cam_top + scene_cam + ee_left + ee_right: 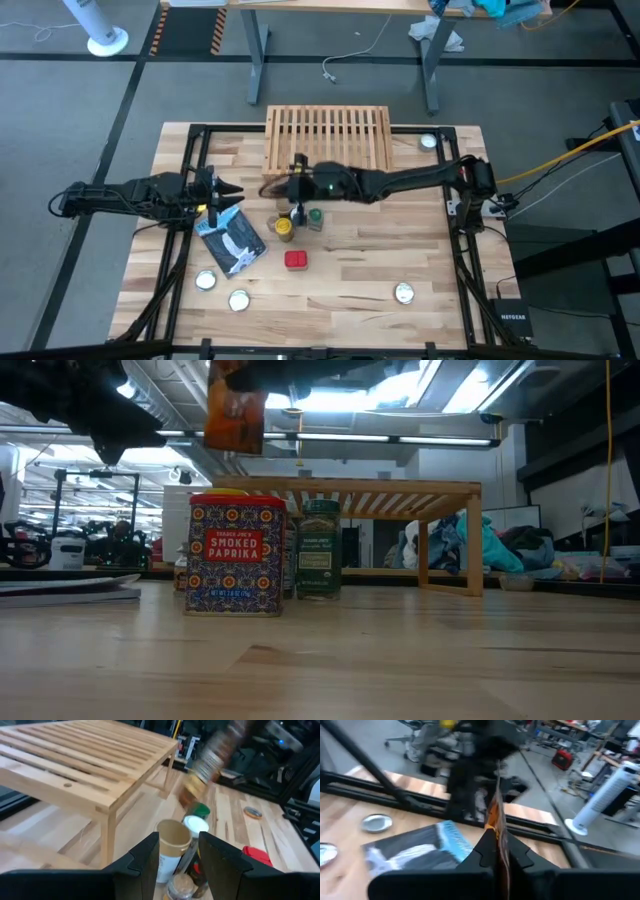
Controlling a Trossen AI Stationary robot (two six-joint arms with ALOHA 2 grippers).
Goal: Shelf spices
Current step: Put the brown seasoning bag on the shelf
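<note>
Right gripper [496, 845]: jaws clenched on the orange packet [235, 405], held edge-on between them, above the bench [360, 270]. Left gripper [175, 855]: jaws part-spread, tan-lidded jar [172, 842] just ahead between them; grip cannot be told. Shelf [328, 137] beyond; red tin [235, 555] and green-lidded jar [320, 548] below the packet.
</note>
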